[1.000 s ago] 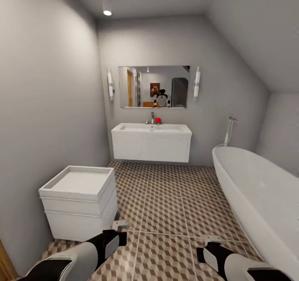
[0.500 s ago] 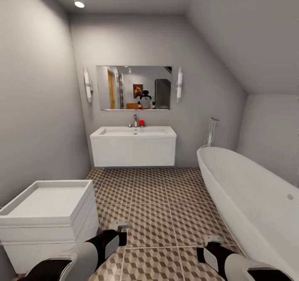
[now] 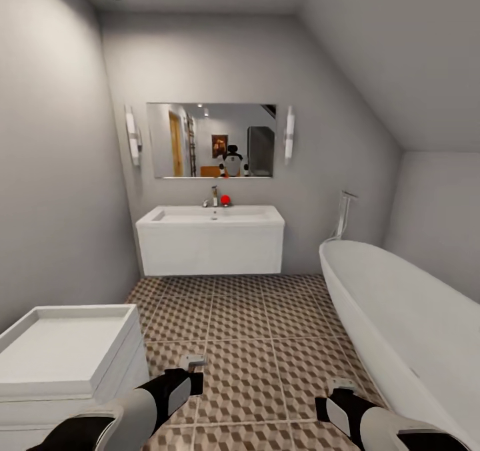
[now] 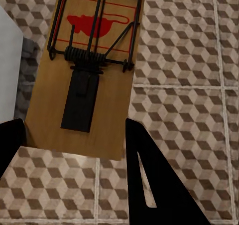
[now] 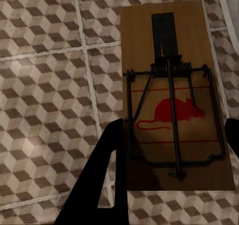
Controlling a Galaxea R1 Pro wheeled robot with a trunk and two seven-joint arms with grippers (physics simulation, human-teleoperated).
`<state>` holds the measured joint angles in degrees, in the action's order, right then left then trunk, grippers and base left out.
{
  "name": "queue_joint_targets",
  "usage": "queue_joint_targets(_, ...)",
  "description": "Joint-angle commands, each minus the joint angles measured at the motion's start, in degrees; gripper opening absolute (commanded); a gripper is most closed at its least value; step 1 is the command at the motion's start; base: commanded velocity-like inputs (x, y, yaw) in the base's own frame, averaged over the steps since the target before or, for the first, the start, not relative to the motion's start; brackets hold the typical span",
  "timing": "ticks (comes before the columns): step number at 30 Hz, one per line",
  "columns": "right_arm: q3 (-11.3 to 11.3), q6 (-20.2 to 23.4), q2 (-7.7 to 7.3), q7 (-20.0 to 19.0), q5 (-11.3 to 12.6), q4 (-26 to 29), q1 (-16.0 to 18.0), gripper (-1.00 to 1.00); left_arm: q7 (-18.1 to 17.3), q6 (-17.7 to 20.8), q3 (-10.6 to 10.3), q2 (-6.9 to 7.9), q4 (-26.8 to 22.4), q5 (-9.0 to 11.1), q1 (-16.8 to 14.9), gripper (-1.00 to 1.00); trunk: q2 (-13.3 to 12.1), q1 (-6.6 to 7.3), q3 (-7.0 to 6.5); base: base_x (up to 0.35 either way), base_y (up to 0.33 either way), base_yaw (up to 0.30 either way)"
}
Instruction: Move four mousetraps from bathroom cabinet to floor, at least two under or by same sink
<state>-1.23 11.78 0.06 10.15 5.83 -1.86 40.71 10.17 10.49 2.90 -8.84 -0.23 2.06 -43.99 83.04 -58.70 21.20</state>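
Observation:
My left gripper [image 4: 74, 142] is shut on a mousetrap [image 4: 89, 70], a flat wooden board with a black wire spring and a red mouse print, held above the cube-patterned bathroom floor [image 4: 184, 60]. A second mousetrap [image 5: 174, 100] sits in my right gripper [image 5: 172, 152], which is shut on it over the same tiles. In the head view both grippers hover low over the floor [image 3: 247, 318], left gripper [image 3: 193, 364] and right gripper [image 3: 341, 388]. The white wall-hung sink [image 3: 210, 241] with its chrome tap stands straight ahead on the far wall. The wooden cabinet is out of view.
A small white drawer unit [image 3: 63, 354] stands close at the left, beside my left arm. The white oval bathtub [image 3: 407, 331] runs along the right side. A mirror [image 3: 210, 139] hangs above the sink. Grey walls close in on both sides.
The camera has moved forward and turned: the sink looks nearer and the drawer unit has slid toward the lower left. Both grippers keep their place in the view, still holding the mousetraps.

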Motion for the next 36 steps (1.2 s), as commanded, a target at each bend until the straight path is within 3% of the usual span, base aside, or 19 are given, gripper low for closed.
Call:
queue_joint_targets(1,-0.2,0.0,0.01,0.1,0.6,-0.1,0.1,-1.00,0.2,0.2,0.3,-0.02,0.0,0.0,0.0,-1.00,0.0,-0.03,0.07,0.324,0.000,0.000)
queue_joint_targets(36,-0.3,0.1,0.38,-0.5,0.4,-0.1,0.1,-1.00,0.2,0.3,0.3,0.05,0.0,0.1,0.0,-1.00,0.0,-0.03,0.07,0.324,0.000,0.000)
